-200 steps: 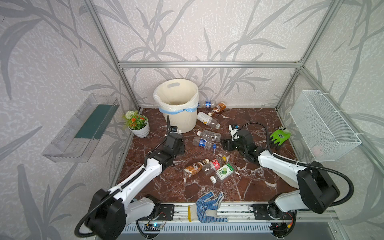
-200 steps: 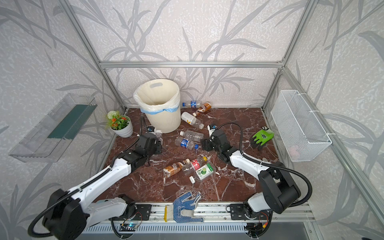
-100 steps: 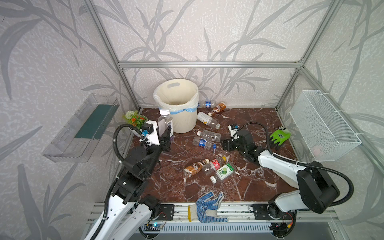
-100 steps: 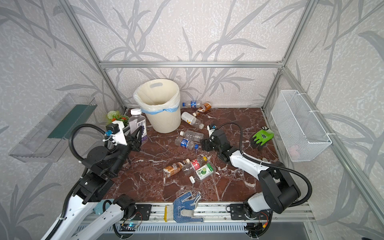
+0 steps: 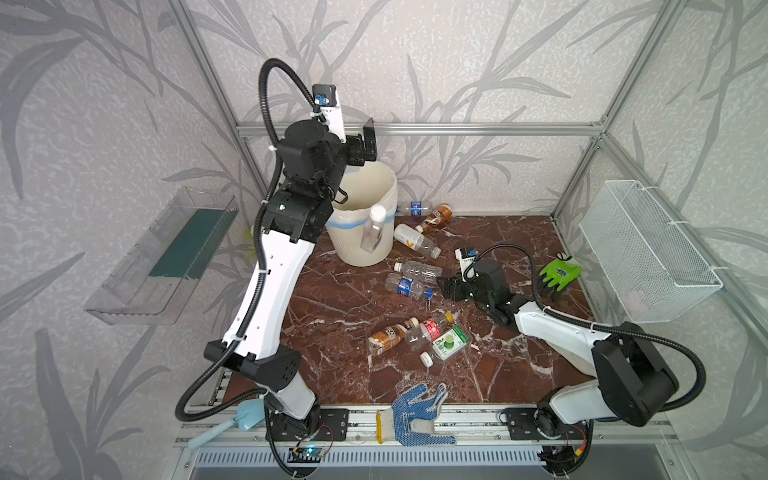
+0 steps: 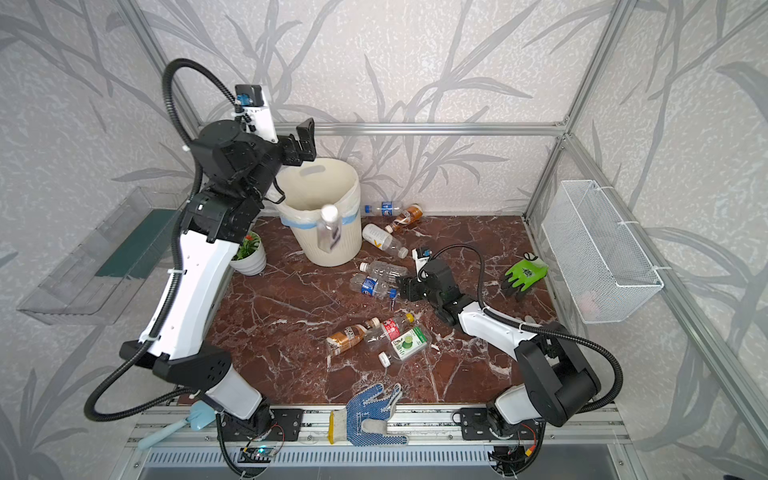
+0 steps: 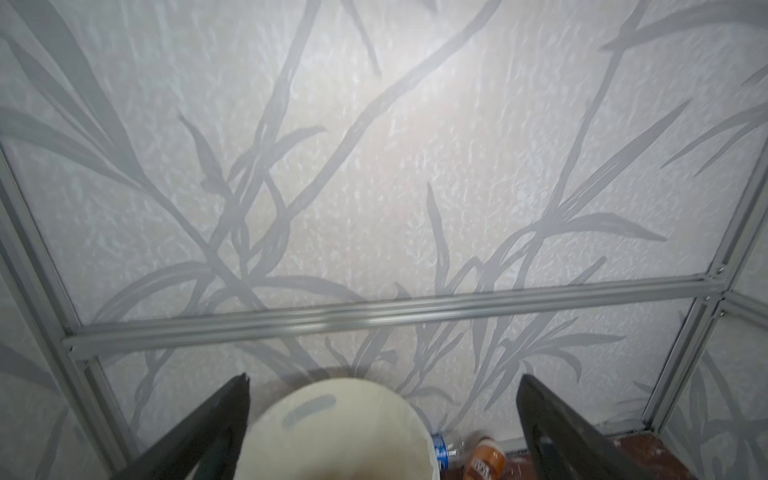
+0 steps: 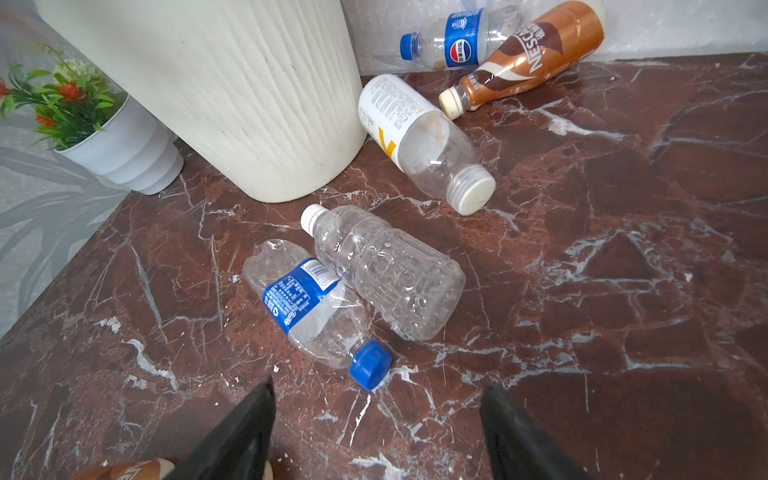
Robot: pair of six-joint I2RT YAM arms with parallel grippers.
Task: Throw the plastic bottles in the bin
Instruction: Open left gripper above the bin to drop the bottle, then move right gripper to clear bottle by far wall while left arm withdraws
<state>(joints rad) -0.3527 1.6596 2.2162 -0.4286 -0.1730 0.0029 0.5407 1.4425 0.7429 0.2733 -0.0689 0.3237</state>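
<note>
My left gripper [image 5: 362, 143] [image 7: 382, 382] is raised above the cream ribbed bin [image 5: 384, 183] [image 7: 332, 432], open and empty. A blurred clear bottle [image 5: 372, 230] [image 6: 328, 228] is in mid-air at the bin's front rim; I cannot tell which side of the rim it is on. My right gripper [image 5: 445, 286] [image 8: 376, 395] hovers low and open just short of a crushed blue-label bottle [image 8: 311, 307], which lies against a clear bottle [image 8: 386, 270]. A white-label bottle [image 8: 419, 137], a brown one [image 8: 528, 54] and a blue-label one [image 8: 461, 37] lie by the bin. Three more bottles [image 5: 430, 332] lie mid-table.
A small white flower pot [image 6: 249, 257] stands left of the bin. A green glove [image 5: 559, 274] lies at the right, a blue-dotted glove [image 5: 417, 409] on the front rail. A wire basket [image 5: 644, 249] hangs on the right wall, a clear shelf [image 5: 166, 257] on the left.
My left arm swung up from the table to above the bin with a bottle, then opened; the bottle now flies free. My right arm has stayed put.
</note>
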